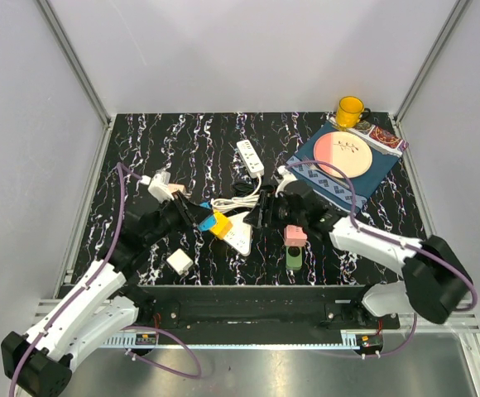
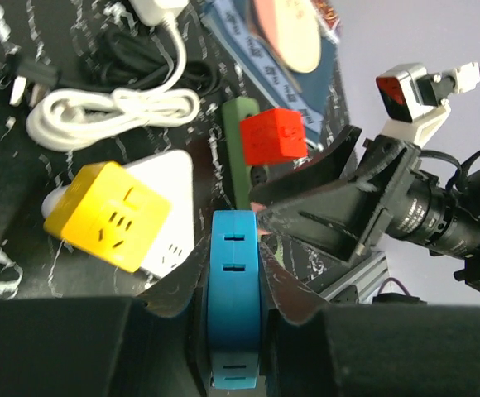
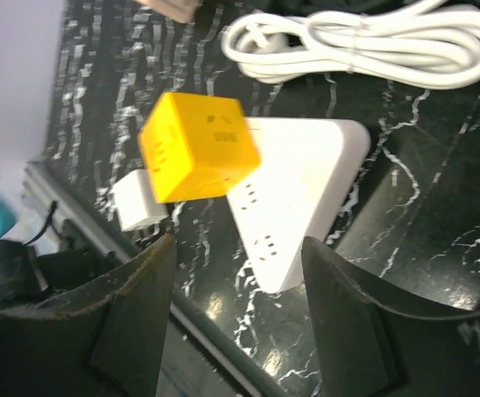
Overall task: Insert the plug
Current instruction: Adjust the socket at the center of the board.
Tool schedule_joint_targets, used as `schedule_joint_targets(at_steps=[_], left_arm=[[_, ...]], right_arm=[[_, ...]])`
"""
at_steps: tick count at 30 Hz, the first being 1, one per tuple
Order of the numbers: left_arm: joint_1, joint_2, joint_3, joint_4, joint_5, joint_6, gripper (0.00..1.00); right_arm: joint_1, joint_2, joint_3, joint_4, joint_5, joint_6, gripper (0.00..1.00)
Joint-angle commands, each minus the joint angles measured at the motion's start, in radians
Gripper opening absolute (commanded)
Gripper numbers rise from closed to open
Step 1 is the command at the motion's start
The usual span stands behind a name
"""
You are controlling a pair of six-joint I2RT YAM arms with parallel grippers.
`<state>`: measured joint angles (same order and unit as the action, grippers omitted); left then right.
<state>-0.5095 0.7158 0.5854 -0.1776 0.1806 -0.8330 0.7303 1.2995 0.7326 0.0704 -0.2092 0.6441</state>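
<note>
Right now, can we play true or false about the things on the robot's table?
1. The left gripper holds a blue block. True.
2. The right gripper holds the yellow cube. False: it is open and empty, and the cube sits on the white power strip.
3. The yellow mug stands on the plate. False: it stands apart from the plate, at the far right corner.
4. The white cable lies coiled on the table. True.
</note>
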Motion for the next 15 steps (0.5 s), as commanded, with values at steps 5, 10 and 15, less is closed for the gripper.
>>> schedule_joint_targets(at_steps=[5,10,15], left_arm=[[0.000,-0.050,0.016,-0.166,-0.105,-0.081,0.00],[0.000,-0.053,0.030,-0.246,-0.138,-0.107,0.00],[-0.001,-0.035,0.036,-0.284,-0.141,-0.143,0.00]], right_arm=[[0.009,0.207,0.088,0.046,0.129,0.063,0.67],[0.055,0.268,0.088,0.045,0.162,0.104,0.67],[0.116,0.314,0.080,0.072,0.163,0.164,0.66]])
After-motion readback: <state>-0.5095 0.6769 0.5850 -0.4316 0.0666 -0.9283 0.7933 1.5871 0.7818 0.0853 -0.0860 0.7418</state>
